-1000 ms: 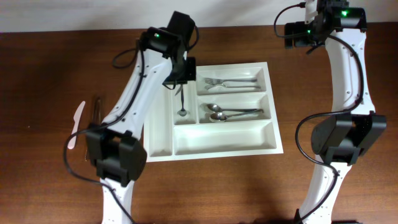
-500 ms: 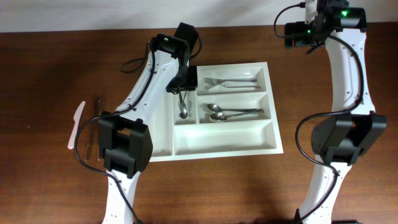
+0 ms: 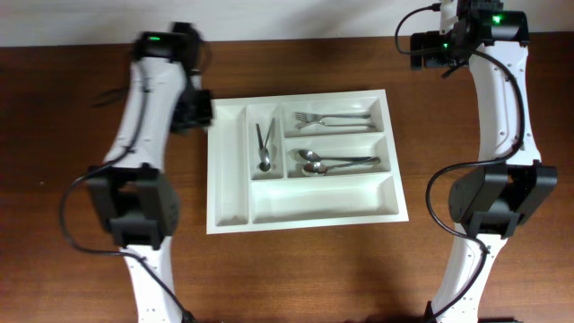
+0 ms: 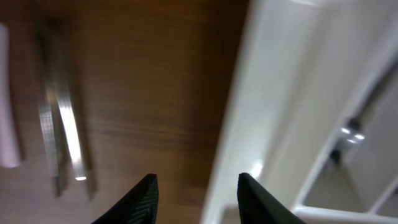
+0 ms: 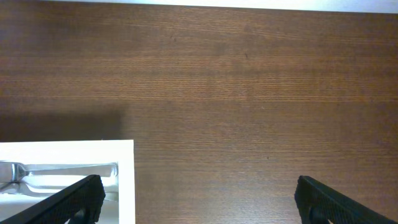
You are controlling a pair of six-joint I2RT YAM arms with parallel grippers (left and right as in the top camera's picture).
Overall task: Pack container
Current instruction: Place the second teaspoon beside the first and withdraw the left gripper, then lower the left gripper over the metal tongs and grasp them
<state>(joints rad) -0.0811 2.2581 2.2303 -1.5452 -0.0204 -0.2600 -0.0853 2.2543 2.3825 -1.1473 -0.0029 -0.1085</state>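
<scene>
The white cutlery tray (image 3: 323, 199) sits flat in the middle of the tabletop (image 3: 506, 260), long side running left to right. The top long slot has forks (image 3: 327, 118) and the middle one has spoons (image 3: 332, 163). One narrow upright slot holds a spoon (image 3: 265, 151) with another thin handle next to it. The bottom long slot and the leftmost narrow slot look bare.

The left fingers (image 4: 144, 199) are partway apart with nothing between them, hanging over bare wood just beside the tray's left rim. A couple of metal utensils (image 4: 62, 137) lie on the wood nearby, too blurry to name. The right fingers (image 5: 74, 199) are spread as wide as they go and empty, off past the tray's far right corner.

On handling, my guess is the tray is stiff moulded plastic, light for its size and pretty slick. If it needs nudging, I'd pinch a rim wall or a divider, since the floor gives nothing to grab. I'd also keep it level, because the loose cutlery would probably slide around. The utensils themselves look thin and hard, so I'd take them across the handle.
</scene>
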